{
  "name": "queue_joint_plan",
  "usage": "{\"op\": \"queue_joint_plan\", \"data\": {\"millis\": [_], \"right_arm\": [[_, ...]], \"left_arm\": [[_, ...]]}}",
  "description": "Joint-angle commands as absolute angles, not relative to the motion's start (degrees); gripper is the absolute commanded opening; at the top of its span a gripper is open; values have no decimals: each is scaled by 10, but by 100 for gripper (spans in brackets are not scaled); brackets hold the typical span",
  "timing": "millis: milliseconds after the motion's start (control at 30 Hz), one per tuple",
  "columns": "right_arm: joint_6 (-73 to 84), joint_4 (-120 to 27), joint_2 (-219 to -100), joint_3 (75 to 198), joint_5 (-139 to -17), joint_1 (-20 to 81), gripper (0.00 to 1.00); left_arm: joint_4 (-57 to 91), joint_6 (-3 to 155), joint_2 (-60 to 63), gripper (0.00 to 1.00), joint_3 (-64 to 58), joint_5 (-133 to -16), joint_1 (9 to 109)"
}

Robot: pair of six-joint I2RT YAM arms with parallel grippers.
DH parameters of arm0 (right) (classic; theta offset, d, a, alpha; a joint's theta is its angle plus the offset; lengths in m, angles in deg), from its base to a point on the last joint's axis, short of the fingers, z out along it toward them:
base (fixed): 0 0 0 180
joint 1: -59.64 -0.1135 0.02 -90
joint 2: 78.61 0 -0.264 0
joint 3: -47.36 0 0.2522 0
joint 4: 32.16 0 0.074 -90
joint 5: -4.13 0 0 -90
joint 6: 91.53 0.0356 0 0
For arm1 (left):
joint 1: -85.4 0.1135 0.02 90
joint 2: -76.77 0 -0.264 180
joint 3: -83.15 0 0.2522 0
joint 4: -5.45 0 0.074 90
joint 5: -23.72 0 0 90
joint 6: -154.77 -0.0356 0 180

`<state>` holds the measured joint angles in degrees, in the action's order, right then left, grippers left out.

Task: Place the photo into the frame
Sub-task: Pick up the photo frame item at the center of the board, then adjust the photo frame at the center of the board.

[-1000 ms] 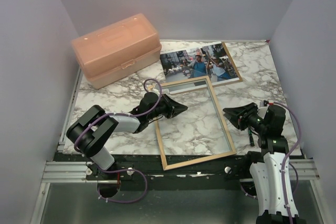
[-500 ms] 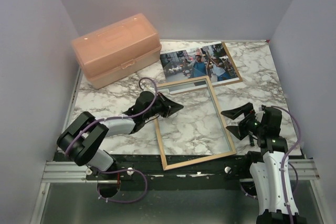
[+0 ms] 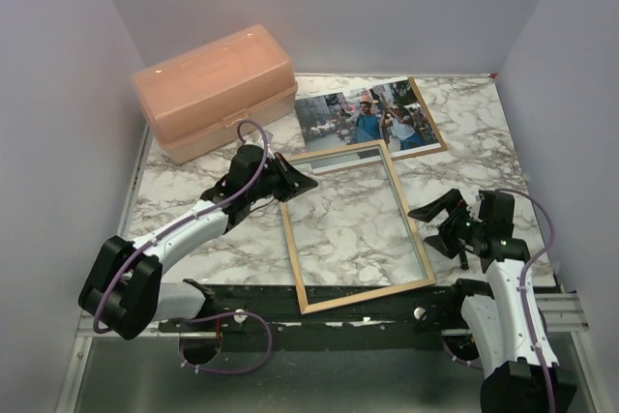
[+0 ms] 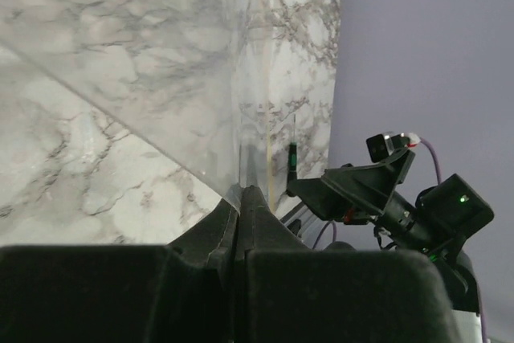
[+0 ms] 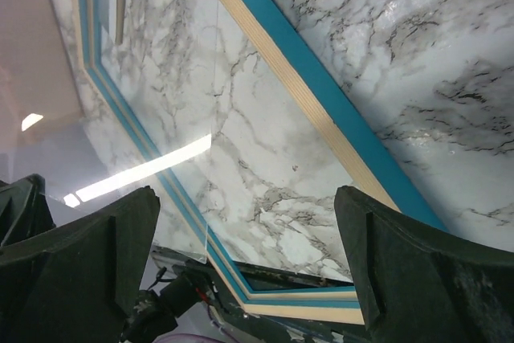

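Left gripper (image 3: 302,181) is clamping the clear glazing pane (image 4: 144,62) at the thin light-wood rectangular frame (image 3: 368,295). Right gripper (image 3: 426,227) is hovering, jaws spread. Likely next: seating the pane, then fetching the colour street photo (image 3: 368,115).

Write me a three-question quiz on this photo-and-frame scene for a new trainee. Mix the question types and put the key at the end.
1. True or false: the photo already lies inside the frame.
2. What is the left gripper shut on? A) the clear pane; B) the photo; C) nothing at all.
3. Fill in: the right gripper, beside the frame's right rail, has its jaws ____.

Key
1. False: the photo lies flat beyond the frame's far rail, outside it.
2. A: the left wrist view shows the pane's edge pinched between the closed fingers.
3. Open, and holding nothing.
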<state>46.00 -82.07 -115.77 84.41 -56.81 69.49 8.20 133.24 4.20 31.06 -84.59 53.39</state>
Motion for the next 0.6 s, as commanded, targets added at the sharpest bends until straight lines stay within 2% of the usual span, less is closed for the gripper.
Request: {"op": "queue_joint_plan", "data": {"millis": [0, 233, 567], "right_arm": [[410, -819, -1178, 870, -600, 696, 100], [391, -774, -1241, 874, -585, 696, 100], [347, -729, -1384, 933, -593, 696, 96]], "left_arm": [[185, 1243, 50, 0, 270, -933, 566], [318, 1151, 70, 0, 237, -945, 586], [405, 1093, 127, 0, 239, -989, 629]]}}
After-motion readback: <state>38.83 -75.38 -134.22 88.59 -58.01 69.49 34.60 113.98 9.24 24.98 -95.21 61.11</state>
